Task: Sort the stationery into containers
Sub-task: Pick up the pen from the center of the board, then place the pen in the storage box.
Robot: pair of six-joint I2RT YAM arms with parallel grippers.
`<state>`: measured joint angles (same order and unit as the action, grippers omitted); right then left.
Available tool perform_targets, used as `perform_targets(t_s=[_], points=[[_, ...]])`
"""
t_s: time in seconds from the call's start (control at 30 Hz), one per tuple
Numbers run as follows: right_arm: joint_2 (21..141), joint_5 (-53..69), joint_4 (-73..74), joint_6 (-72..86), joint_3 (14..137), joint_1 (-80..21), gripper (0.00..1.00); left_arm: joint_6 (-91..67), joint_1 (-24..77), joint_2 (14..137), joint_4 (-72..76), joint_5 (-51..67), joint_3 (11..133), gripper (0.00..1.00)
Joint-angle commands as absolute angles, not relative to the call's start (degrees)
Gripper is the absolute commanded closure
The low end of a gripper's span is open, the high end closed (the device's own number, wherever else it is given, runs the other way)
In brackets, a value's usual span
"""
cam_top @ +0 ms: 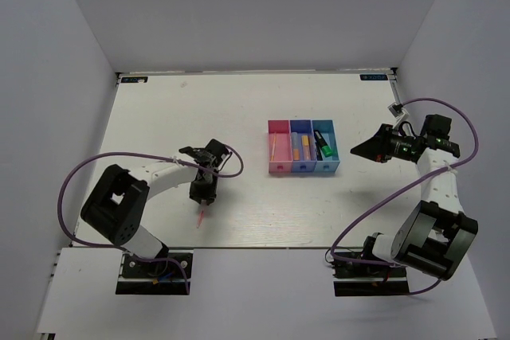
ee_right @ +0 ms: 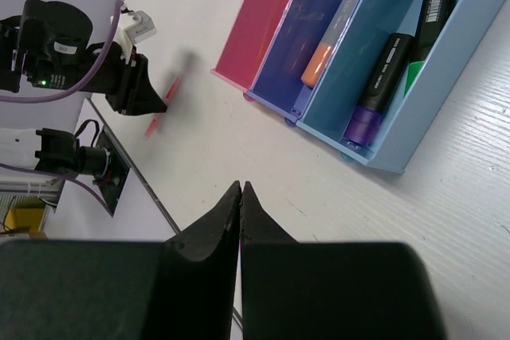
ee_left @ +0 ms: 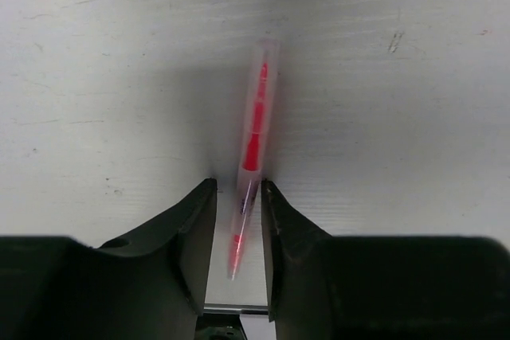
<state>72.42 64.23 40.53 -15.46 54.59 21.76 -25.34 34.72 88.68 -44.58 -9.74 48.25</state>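
The pink-red pen [ee_left: 253, 129] lies between the jaws of my left gripper [ee_left: 238, 189]. It leans on the right finger [ee_left: 275, 220], with a sliver of room at the left finger, so the jaws are narrowly open. In the top view this gripper [cam_top: 202, 198] points at the near edge and the pen [cam_top: 200, 218] sticks out past it. The joined bins stand mid-table: pink [cam_top: 278, 166], dark blue [cam_top: 301, 166], light blue [cam_top: 327, 166]. The pink bin holds the yellow pen [cam_top: 273, 146], the dark blue one the orange highlighter [ee_right: 316, 65], and the light blue one the green [ee_right: 424, 41] and purple [ee_right: 373, 101] highlighters. My right gripper [ee_right: 241, 186] is shut and empty, right of the bins [cam_top: 356, 150].
Grey walls close in the table at the left, back and right. Purple cables loop beside both arms [cam_top: 72, 181] [cam_top: 470, 129]. A small white fitting [cam_top: 394, 107] sits at the right wall. The table's near edge [cam_top: 239, 246] runs just beyond the pen.
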Motion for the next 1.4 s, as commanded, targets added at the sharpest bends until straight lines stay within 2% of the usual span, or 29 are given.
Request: perform_targets(t_s=[0.0, 0.03, 0.13, 0.17, 0.23, 0.27, 0.3, 0.33, 0.37, 0.4, 0.43, 0.47, 0.5, 0.53, 0.67, 0.97, 1.03, 1.1, 1.13, 1.2, 1.23, 1.27, 1.3, 1.37], points=[[73.04, 64.60, 41.22, -16.35, 55.37, 22.06, 1.00, -25.31, 33.66, 90.44, -39.73, -6.77, 45.71, 0.61], [73.21, 64.69, 41.39, -16.43, 55.46, 22.15, 1.00, -25.23, 33.66, 90.79, -39.47, -6.59, 44.75, 0.62], [73.30, 64.86, 41.40, -16.44, 55.55, 22.06, 1.00, -25.22, 33.57, 91.76, -38.94, -6.42, 44.30, 0.77], [73.30, 64.86, 41.31, -16.44, 55.55, 22.15, 1.00, -24.96, 33.57, 91.76, -38.94, -6.33, 44.38, 0.85], [73.39, 64.86, 41.40, -16.52, 55.46, 22.24, 0.97, -24.08, 33.57, 91.24, -39.63, -6.24, 45.43, 0.91], [73.39, 65.21, 41.57, -16.61, 55.63, 22.15, 0.84, -23.04, 33.49, 90.71, -40.07, -5.20, 46.57, 0.96], [73.48, 65.21, 41.75, -16.79, 55.55, 22.15, 0.41, -22.68, 33.57, 89.75, -40.95, -4.75, 47.37, 0.99], [73.39, 65.30, 42.27, -17.05, 55.72, 22.15, 0.26, -22.59, 33.57, 89.21, -41.57, -4.49, 49.98, 1.00], [73.39, 65.39, 42.36, -17.66, 55.64, 22.15, 0.15, -22.41, 33.84, 88.77, -42.01, -3.70, 51.31, 1.00], [72.87, 65.56, 42.36, -17.84, 55.63, 22.06, 0.12, -22.50, 34.45, 87.12, -43.14, -3.08, 52.55, 1.00], [72.60, 65.39, 41.93, -18.02, 55.46, 22.15, 0.12, -22.59, 35.24, 86.49, -43.33, -2.73, 56.74, 1.00], [72.51, 65.65, 41.84, -18.02, 55.20, 22.15, 0.20, -22.94, 35.77, 86.40, -43.16, -1.94, 58.17, 1.00], [72.16, 65.83, 41.57, -17.93, 55.20, 22.06, 0.35, -23.72, 36.99, 85.53, -42.55, -0.80, 59.84, 1.00], [72.33, 65.74, 41.57, -17.06, 55.11, 22.15, 0.99, -24.25, 37.44, 85.69, -42.10, -0.18, 62.90, 1.00], [72.60, 64.25, 41.92, -16.88, 55.63, 22.06, 1.00, -28.30, 39.63, 89.54, -34.56, 4.31, 72.66, 1.00], [72.16, 63.90, 41.31, -16.70, 55.28, 22.24, 1.00, -31.20, 41.66, 109.15, -30.67, 0.80, 97.96, 0.97], [72.25, 64.07, 41.48, -16.79, 55.37, 22.32, 1.00, -31.11, 41.92, 113.45, -31.54, 0.27, 101.23, 0.94], [72.16, 64.33, 41.75, -16.79, 55.37, 22.50, 1.00, -31.03, 41.92, 115.92, -32.08, -1.40, 103.43, 0.86], [72.16, 64.60, 41.66, -16.96, 55.46, 22.41, 1.00, -31.03, 41.92, 117.06, -32.25, -2.19, 103.80, 0.86], [72.16, 64.69, 41.92, -17.31, 55.37, 22.41, 0.97, -30.85, 41.92, 118.12, -31.91, -2.90, 103.80, 0.76], [72.16, 64.77, 41.92, -17.23, 55.37, 22.59, 0.93, -31.02, 41.84, 118.39, -31.64, -3.07, 103.71, 0.68], [72.16, 65.04, 41.84, -17.40, 55.37, 22.50, 0.86, -31.03, 41.92, 118.74, -31.03, -3.34, 103.71, 0.52], [72.33, 65.13, 42.01, -17.32, 55.37, 22.50, 0.64, -31.11, 42.01, 118.91, -30.85, -3.25, 103.62, 0.44], [72.42, 65.21, 42.10, -17.32, 55.46, 22.50, 0.45, -31.03, 42.10, 118.74, -30.76, -2.90, 103.62, 0.34]])
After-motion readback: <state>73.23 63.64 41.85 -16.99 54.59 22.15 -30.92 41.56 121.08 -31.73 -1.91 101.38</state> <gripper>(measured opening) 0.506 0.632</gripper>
